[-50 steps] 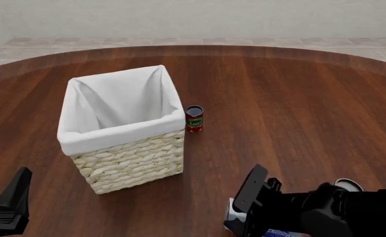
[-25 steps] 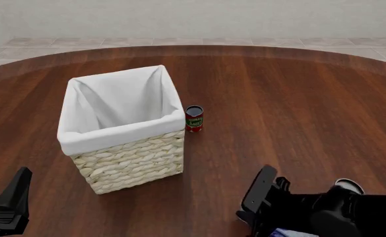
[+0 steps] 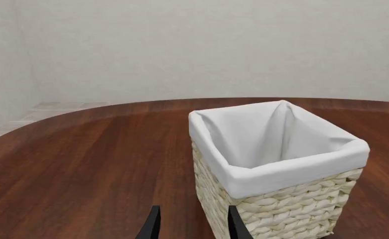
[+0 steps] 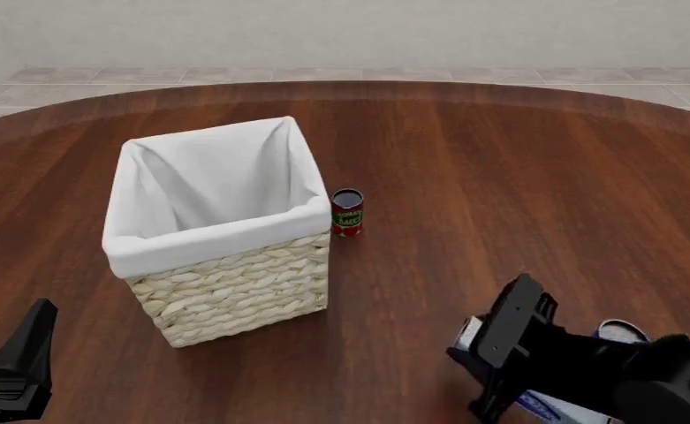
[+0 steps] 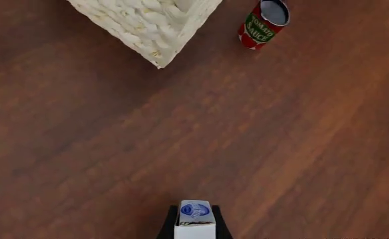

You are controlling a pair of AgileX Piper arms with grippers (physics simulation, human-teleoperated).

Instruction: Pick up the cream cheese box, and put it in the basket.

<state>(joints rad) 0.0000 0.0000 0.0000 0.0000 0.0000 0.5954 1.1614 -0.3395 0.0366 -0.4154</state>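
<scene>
R end effector (image 5: 194, 230) clamps cream cheese box (image 5: 195, 218) | long axis along fingers | L end effector (image 3: 192, 224) open, empty

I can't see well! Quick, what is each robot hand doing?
Left gripper: open, holding nothing.
Right gripper: closed on the cream cheese box.

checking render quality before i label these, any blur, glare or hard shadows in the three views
Front view: sharp all over, soft even light, only a faint shadow beside the basket and the can. Left wrist view: crisp, a mild sheen on the table, no glare. Right wrist view: blurry, the can's label readable, the box cut off by the picture's edge between the fingers.
</scene>
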